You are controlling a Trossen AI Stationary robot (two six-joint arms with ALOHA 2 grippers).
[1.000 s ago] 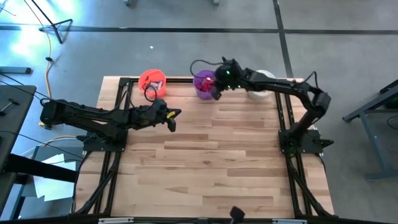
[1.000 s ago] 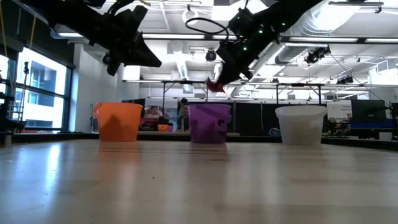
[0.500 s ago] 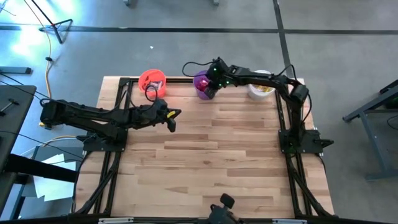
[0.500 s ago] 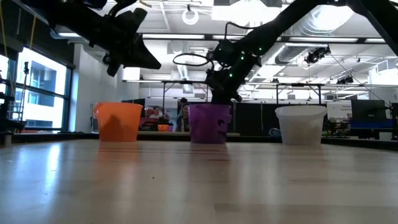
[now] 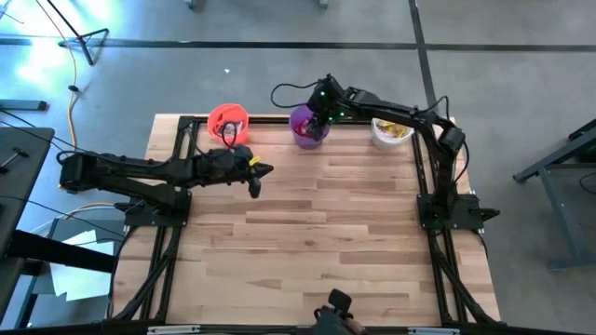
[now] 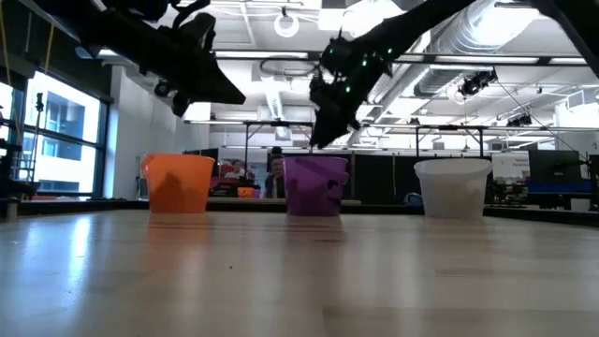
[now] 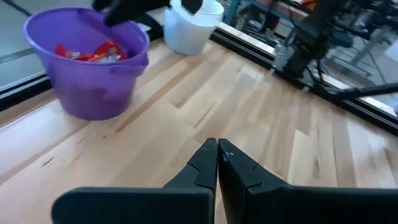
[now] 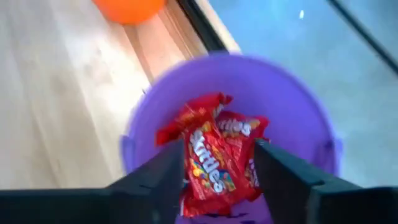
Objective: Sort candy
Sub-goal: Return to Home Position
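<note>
My right gripper (image 8: 219, 153) stands open just above the purple cup (image 5: 309, 127) at the table's far edge, its fingers pointing down into the mouth. Red candy packets (image 8: 210, 155) lie inside the purple cup (image 8: 230, 124), below and between the fingers, touching neither. My left gripper (image 5: 261, 177) hovers shut and empty above the bare table, left of centre; its closed fingertips (image 7: 217, 147) point toward the table's right side. In the low view the right gripper (image 6: 318, 140) hangs over the purple cup's rim (image 6: 315, 161).
An orange-red cup (image 5: 228, 122) stands to the left of the purple one and a white cup (image 5: 391, 131), with yellow packets in it, to its right, all along the far edge. The wooden table top (image 5: 317, 242) stretches toward the near edge. People show beyond the table (image 6: 273, 173).
My right gripper has swung toward the table's left and far edge, from between the purple and white cups to over the purple cup. It carried a red packet at its fingertips a second ago; it has opened and let the packet go into the cup.
</note>
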